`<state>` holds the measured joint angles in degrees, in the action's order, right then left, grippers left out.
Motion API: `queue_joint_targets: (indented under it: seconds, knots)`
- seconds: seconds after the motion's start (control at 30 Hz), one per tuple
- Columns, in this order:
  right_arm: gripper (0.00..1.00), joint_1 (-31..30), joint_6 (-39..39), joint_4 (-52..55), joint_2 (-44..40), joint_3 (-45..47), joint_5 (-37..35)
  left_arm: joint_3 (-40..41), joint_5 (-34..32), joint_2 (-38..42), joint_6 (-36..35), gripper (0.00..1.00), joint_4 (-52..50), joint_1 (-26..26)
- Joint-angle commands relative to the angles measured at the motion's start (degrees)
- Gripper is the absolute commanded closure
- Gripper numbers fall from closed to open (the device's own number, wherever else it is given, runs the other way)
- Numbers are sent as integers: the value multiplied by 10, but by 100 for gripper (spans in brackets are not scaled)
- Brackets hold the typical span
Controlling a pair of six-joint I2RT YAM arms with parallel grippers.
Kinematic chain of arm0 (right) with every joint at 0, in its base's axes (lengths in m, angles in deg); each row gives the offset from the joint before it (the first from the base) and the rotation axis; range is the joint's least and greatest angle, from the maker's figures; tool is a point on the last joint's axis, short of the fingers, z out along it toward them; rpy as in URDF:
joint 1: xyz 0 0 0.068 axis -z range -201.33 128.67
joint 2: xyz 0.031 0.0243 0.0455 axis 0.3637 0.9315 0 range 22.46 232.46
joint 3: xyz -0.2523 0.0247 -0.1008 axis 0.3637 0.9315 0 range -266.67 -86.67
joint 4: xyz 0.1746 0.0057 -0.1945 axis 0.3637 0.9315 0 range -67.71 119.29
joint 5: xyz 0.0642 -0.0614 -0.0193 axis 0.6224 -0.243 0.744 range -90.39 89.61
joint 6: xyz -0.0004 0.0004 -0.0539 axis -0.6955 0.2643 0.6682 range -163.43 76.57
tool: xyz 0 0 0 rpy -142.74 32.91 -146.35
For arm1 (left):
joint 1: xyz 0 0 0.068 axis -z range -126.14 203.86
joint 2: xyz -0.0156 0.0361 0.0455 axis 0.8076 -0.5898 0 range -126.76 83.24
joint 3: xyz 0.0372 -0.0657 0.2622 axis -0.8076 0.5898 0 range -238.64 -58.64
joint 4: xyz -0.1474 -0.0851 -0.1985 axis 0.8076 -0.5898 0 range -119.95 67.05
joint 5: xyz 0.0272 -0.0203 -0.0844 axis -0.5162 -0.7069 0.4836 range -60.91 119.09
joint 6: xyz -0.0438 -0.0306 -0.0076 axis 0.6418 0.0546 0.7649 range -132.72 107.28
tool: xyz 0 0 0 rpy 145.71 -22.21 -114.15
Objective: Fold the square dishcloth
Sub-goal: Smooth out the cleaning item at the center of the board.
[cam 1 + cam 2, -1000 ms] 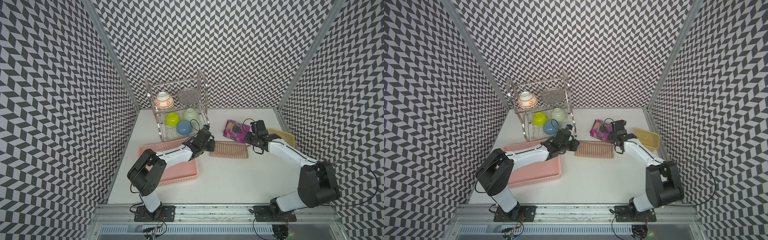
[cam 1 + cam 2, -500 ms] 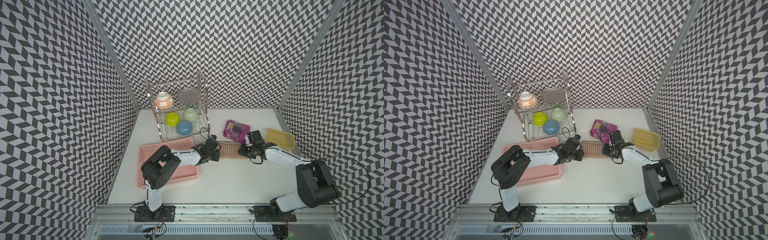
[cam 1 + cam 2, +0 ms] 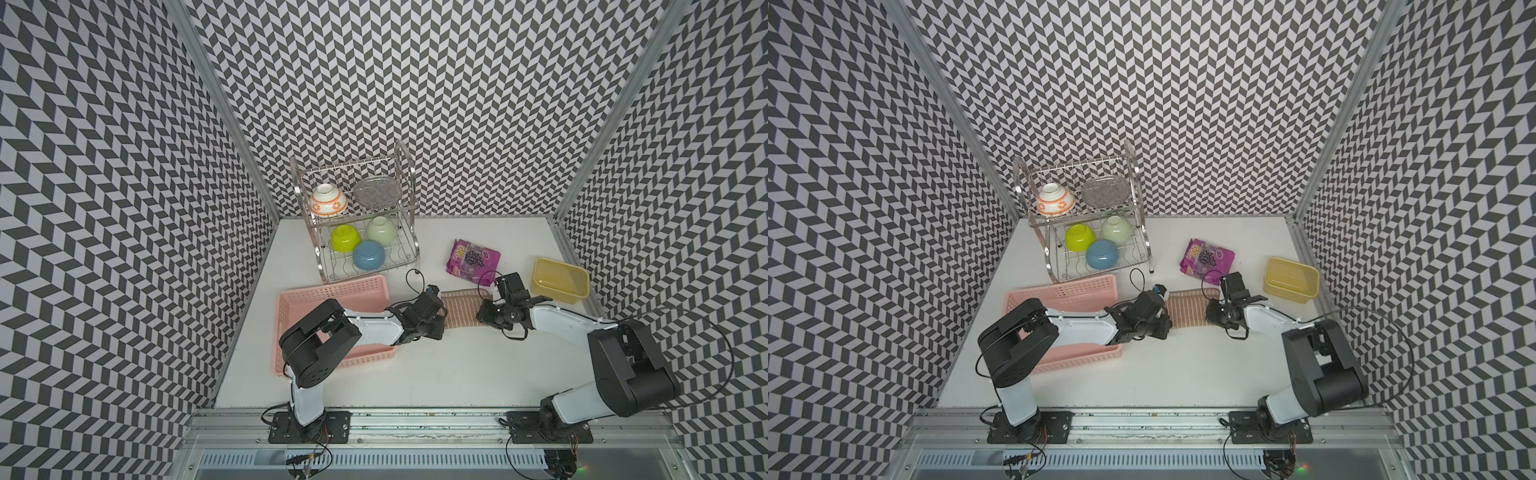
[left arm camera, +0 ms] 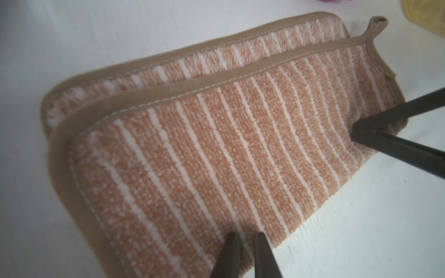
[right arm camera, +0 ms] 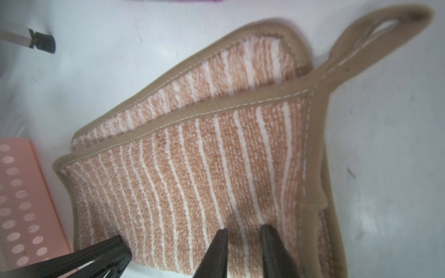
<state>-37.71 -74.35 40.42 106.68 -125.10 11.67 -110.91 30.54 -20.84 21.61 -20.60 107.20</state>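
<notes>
The square dishcloth (image 3: 461, 309) (image 3: 1185, 309) lies folded in half on the white table, tan with pale stripes, its top layer's hem set back from the lower one. The corner loop (image 5: 385, 26) (image 4: 379, 21) sticks out at the far right corner. My left gripper (image 3: 438, 326) (image 4: 246, 234) is pinched on the folded near edge at the cloth's left end, its jaws almost together. The right gripper (image 3: 482, 318) (image 5: 244, 228) is closed on the same fold at the right end, with cloth between its tips. Each wrist view also shows the opposite gripper (image 4: 354, 133) (image 5: 125, 250) at the fold.
A pink basket (image 3: 332, 291) sits under my left arm, just left of the cloth. A wire dish rack (image 3: 409, 232) with bowls stands behind it. A purple snack bag (image 3: 471, 257) and a yellow tub (image 3: 561, 280) lie behind the right gripper.
Both grippers have come from the cloth's far edge to its near folded edge, and their jaws have narrowed. The cloth has slid a little toward the front.
</notes>
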Motion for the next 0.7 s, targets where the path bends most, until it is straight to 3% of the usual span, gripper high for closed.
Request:
queue_joint_targets:
  seconds: [0.0, 0.1, 0.27, 0.4, 0.67]
  knots:
    - [73, -2, -15, 57, -40, 28, -4, 33, 17, 42, 31, 82, 7, 17]
    - [72, -1, -22, 60, -70, 24, -8, 41, 12, 65, 34, 76, 12, 22]
    - [71, -1, -32, 46, -96, -17, -49, 7, -57, 88, 3, 67, -1, 19]
    - [67, 1, -47, 11, -115, -29, -99, -20, -108, 90, -32, 66, -2, 10]
    - [61, 28, -36, 7, -71, -64, -142, -65, -93, 54, -146, 64, -45, -34]
